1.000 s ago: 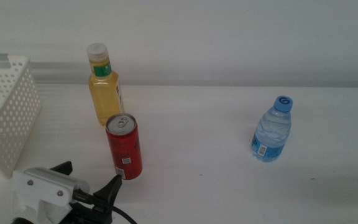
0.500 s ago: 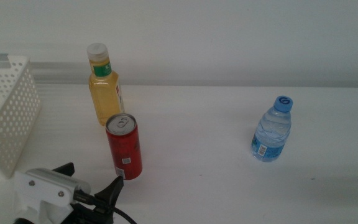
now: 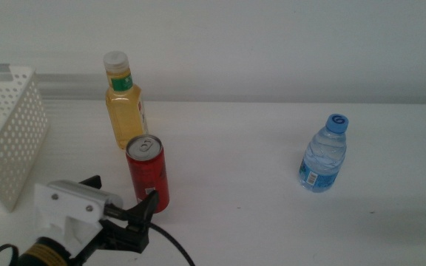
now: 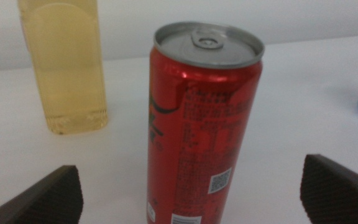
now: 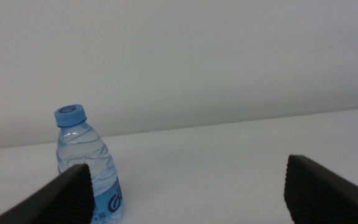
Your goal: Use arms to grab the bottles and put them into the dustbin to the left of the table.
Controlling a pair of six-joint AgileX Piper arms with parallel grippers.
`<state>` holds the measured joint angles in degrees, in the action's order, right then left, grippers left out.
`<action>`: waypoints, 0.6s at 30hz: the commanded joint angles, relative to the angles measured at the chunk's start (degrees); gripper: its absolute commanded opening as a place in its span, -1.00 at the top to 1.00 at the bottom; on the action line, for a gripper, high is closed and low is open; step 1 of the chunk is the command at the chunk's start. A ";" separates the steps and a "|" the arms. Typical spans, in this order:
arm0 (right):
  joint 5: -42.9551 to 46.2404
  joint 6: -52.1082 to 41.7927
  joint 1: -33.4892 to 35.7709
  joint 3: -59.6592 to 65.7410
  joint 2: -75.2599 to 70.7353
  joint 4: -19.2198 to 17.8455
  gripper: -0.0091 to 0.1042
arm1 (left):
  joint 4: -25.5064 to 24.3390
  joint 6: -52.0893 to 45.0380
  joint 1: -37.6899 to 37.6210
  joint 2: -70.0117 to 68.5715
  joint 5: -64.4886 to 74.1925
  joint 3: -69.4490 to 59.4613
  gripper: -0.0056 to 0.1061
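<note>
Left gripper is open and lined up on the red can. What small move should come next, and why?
Probably ease the left gripper forward until its open jaws flank the red aluminium can, then close. The left wrist view shows the can upright and centred between the jaws but not yet between them. The right gripper waits, facing the small blue-capped water bottle.

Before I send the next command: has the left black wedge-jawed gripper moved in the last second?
Yes. The left gripper, jaws open, has advanced up and rightward in the middle view toward the red can, which stayed put; the can now sits centred ahead of its jaws.
</note>
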<state>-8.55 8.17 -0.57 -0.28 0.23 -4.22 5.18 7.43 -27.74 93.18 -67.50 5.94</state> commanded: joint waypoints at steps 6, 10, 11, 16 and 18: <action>0.53 -0.25 -0.37 2.50 -1.74 -0.07 -0.60 | -1.58 0.58 -0.23 4.85 -0.51 3.40 -0.78; 0.53 -0.25 -0.37 2.50 -1.74 -0.07 -0.60 | -1.58 0.73 -0.23 6.79 -1.15 4.58 -0.78; 0.53 -0.25 -0.37 2.50 -1.74 -0.07 -0.60 | -1.58 0.73 -0.23 7.24 -1.31 4.87 -0.78; 0.53 -0.25 -0.37 2.50 -1.74 -0.07 -0.60 | -0.58 0.73 -0.23 8.89 -1.53 6.62 -0.78; 0.53 -0.25 -0.37 2.50 -1.74 -0.07 -0.60 | -0.28 0.73 -0.23 9.73 -1.81 7.32 -0.78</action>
<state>-8.55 8.17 -0.57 -0.28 0.23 -4.22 4.13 7.55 -27.74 102.36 -68.05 12.65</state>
